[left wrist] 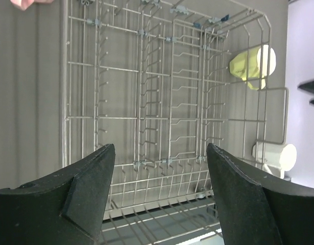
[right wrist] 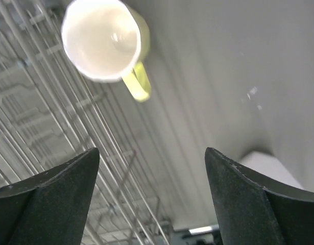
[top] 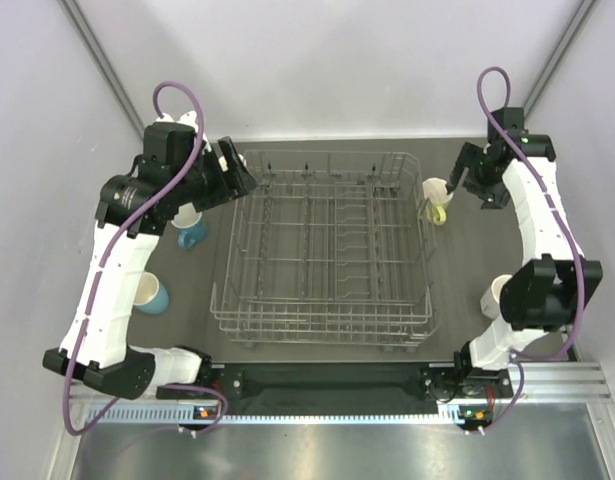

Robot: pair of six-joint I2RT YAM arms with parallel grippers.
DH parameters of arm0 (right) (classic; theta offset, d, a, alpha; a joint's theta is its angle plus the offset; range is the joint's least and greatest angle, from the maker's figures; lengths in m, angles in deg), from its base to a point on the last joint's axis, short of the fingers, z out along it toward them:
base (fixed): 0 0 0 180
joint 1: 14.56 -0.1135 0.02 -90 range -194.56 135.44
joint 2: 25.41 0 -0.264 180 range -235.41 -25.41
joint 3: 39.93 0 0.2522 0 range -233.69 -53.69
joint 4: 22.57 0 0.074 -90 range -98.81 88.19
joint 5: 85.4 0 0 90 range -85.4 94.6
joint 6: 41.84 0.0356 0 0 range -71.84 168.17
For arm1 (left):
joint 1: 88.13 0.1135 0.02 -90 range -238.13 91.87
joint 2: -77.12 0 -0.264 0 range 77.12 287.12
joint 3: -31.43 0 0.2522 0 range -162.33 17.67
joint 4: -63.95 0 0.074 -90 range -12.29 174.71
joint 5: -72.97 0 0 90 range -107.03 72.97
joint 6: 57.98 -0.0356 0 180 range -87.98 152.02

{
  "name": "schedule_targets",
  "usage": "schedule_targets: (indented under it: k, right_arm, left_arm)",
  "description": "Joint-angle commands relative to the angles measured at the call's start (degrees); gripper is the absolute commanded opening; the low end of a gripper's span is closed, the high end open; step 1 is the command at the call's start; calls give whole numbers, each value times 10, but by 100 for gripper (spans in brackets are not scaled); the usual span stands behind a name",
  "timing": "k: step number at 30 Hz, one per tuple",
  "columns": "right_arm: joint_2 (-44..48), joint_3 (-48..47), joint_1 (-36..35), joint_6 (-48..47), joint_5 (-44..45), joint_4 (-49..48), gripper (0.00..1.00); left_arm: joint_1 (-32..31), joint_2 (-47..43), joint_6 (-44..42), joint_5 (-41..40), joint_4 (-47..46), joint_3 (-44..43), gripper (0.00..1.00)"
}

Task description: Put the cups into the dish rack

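The dish rack (top: 327, 250) is a big grey wire basket in the middle of the table, with no cup inside it. A yellow cup (top: 439, 205) sits just outside its far right corner. My right gripper (top: 455, 182) hangs open right by that cup, and its wrist view shows the cup's pale inside (right wrist: 103, 41) ahead of the open gripper (right wrist: 151, 152). My left gripper (top: 244, 180) hovers open over the rack's far left corner. From the left wrist view, the open left gripper (left wrist: 161, 149) looks across the rack (left wrist: 146, 102) to the yellow cup (left wrist: 251, 66) and a white cup (left wrist: 276, 155).
A blue cup (top: 192, 234) and a light blue cup (top: 152, 296) stand left of the rack beside my left arm. The white cup (top: 499, 292) stands right of the rack, partly behind my right arm. A pink edge (left wrist: 24, 4) shows at the top left of the left wrist view.
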Motion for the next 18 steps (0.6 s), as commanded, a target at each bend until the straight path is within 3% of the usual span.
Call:
schedule_targets:
  k: [1, 9, 18]
  right_arm:
    - [-30, -40, 13, 13, -8, -61, 82]
    - [-122, -54, 14, 21, -18, -134, 68]
    - [-208, -83, 14, 15, -31, -181, 60]
  left_arm:
    - [4, 2, -30, 8, 2, -18, 77]
    - [11, 29, -50, 18, -5, -46, 72]
    - [20, 70, -83, 37, 2, -87, 71]
